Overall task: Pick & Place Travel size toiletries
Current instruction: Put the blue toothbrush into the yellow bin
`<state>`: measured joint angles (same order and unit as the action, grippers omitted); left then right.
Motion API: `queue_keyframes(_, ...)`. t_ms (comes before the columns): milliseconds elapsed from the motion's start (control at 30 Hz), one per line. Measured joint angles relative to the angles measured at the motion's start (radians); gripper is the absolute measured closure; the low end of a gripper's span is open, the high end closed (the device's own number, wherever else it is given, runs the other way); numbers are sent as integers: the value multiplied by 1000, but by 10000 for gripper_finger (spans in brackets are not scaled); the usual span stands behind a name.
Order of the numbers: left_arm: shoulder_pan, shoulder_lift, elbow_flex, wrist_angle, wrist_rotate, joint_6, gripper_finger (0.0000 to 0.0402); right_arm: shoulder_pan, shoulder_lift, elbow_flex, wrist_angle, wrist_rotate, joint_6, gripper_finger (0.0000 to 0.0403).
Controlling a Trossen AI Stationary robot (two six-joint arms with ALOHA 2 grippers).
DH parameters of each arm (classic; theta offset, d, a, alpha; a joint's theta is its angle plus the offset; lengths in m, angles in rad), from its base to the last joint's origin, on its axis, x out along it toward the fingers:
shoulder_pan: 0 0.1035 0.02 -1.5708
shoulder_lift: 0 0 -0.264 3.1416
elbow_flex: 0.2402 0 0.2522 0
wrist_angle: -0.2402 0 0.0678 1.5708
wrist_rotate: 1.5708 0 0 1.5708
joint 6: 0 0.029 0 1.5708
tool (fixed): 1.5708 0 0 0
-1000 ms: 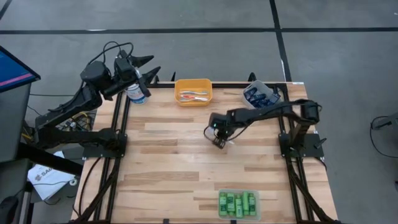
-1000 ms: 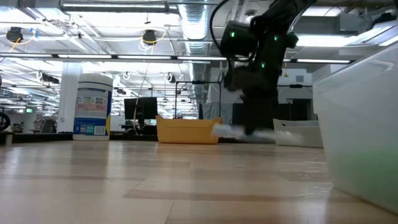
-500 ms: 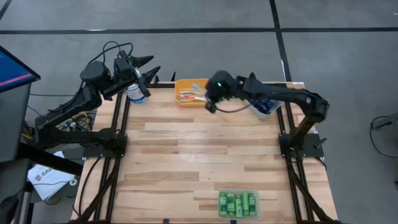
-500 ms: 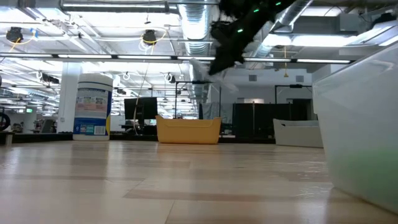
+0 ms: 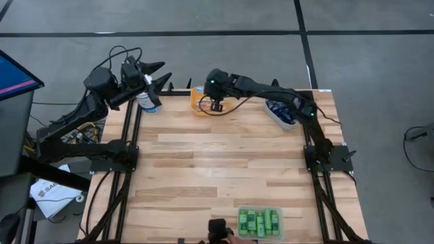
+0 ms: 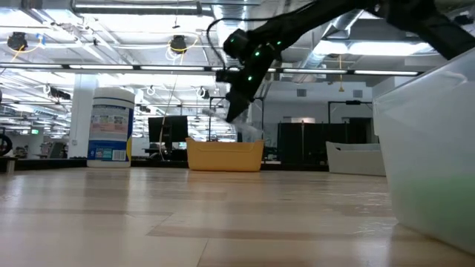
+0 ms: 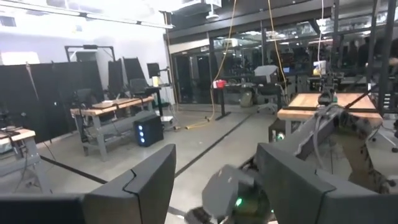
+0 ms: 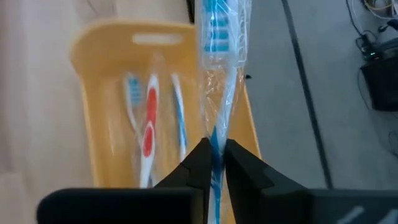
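My right gripper (image 8: pixel 214 163) was pinching a wrapped blue/white toothbrush (image 8: pixel 219 56) w/ fingers pressed tight on it, held in the air just above the orange bin (image 5: pixel 198 103) at the tabletop's (image 5: pixel 217 169) far edge. More toothbrushes (image 8: pixel 149 134), blue and red ones, lay inside that bin. Green bottles (image 5: pixel 259 221) sat in the clear bin (image 5: pixel 241 210) at the near edge; dark tubes (image 5: pixel 279 108) in the grey bin (image 5: pixel 274 119) far right. My left gripper (image 7: pixel 214 177) hung spread apart, off the tabletop's far-left corner by the white-lidded canister (image 6: pixel 111 124).
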<state>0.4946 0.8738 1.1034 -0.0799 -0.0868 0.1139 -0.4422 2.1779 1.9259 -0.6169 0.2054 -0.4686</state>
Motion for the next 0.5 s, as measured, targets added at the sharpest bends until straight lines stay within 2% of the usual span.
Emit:
queue_keyframes(133, 0, -10, 0, -6, 0, 0, 183, 0, 72, 74, -63, 13, -73, 369)
queue_keyframes(300, 0, -12, 0, -3, 0, 1, 186, 4, 102, 109, -92, 15, -116, 364)
queue_keyframes(400, 0, -12, 0, -5, 0, 15, 181, 3, 103, 111, -89, 5, -118, 338)
queue_keyframes(500, 0, -11, 0, -7, 0, 17, 174, 3, 96, 111, -96, 3, -118, 292)
